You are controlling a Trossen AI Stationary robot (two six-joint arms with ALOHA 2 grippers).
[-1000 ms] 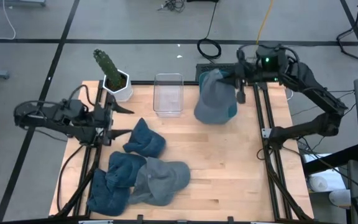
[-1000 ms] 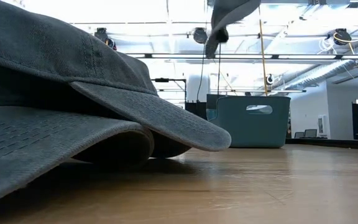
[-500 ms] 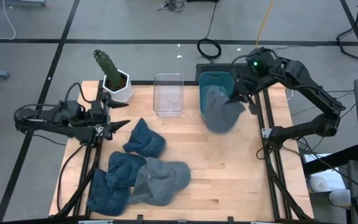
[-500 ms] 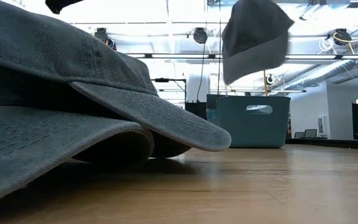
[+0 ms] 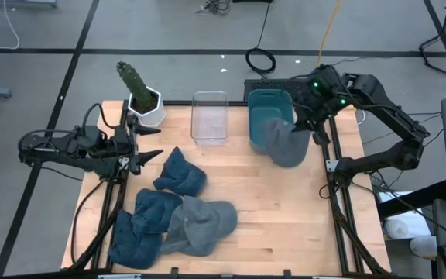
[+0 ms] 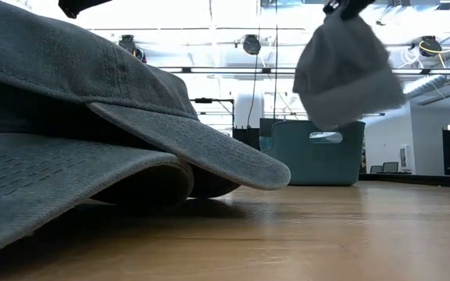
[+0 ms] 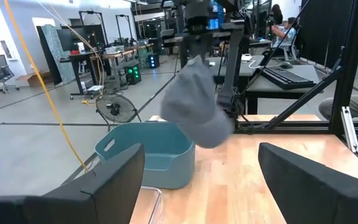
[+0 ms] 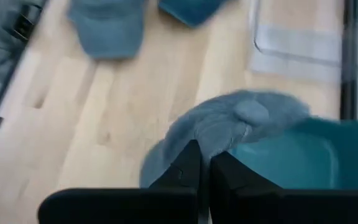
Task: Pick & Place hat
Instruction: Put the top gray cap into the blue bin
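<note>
A grey cap (image 5: pixel 285 144) hangs from my right gripper (image 5: pixel 314 129), which is shut on it beside the teal bin (image 5: pixel 269 105) at the table's far right. The low view shows the cap (image 6: pixel 346 70) in the air in front of the bin (image 6: pixel 311 152). It also shows in the left wrist view (image 7: pixel 194 109). My left gripper (image 5: pixel 144 146) waits open at the table's left side, near the blue cap (image 5: pixel 180 172). A pile of other caps (image 5: pixel 180 221) lies at the near left. My right gripper pinches the grey cap's topmost edge (image 8: pixel 194 146) between its two shut fingers (image 8: pixel 225 171), coming from above and pointing down. The cap is lifted clear of the table and hangs below the fingers, with its brim lowest.
A clear plastic container (image 5: pixel 210 116) stands left of the teal bin at the far edge. A potted cactus (image 5: pixel 142 93) is at the far left corner. Bare wood (image 5: pixel 277 209) lies open in the middle and near right of the table.
My right gripper has carried the grey cap from over the teal bin toward the table's near and right edges, and lower. The cap has swung below the fingers and now hangs at the bin's near right corner.
</note>
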